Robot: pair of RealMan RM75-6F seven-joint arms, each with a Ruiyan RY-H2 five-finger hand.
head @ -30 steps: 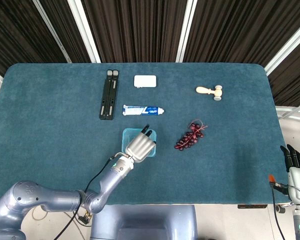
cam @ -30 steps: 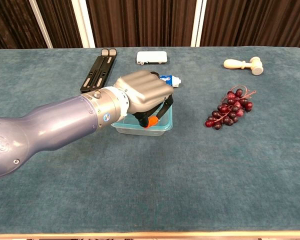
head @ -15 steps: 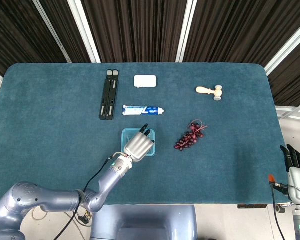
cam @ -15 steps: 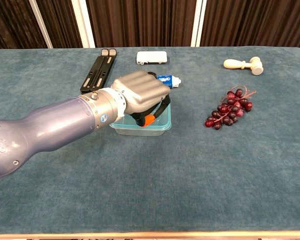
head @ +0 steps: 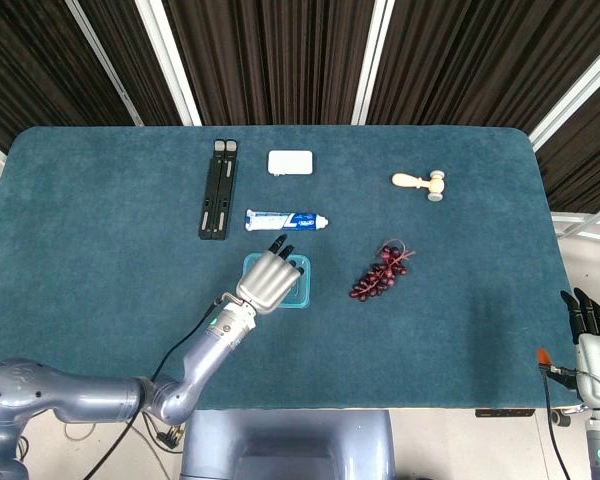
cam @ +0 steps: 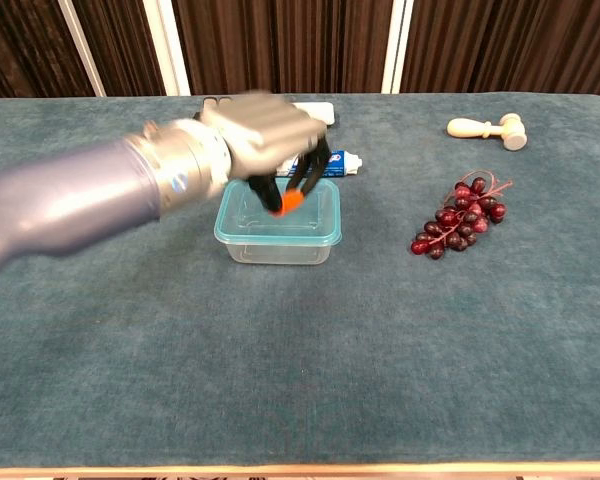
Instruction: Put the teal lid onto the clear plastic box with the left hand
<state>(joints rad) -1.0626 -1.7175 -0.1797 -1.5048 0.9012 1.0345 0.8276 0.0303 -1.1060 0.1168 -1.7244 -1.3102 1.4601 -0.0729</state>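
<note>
The teal lid [cam: 278, 212] sits on top of the clear plastic box [cam: 278, 246] near the middle of the table [head: 100, 240], apparently level and seated, though whether every edge has clicked down cannot be told. The left hand [cam: 265, 135] is lifted just above the box's far side, blurred, its fingers [cam: 315, 172] curled downward and holding nothing. The right hand [head: 592, 335] hangs off the table's right edge, well apart, fingers straight and close together. The likely trouble: a trailing fingertip could catch the lid's rim and drag it askew, or nudge the box toward the toothpaste tube [head: 285, 220] just behind
</note>
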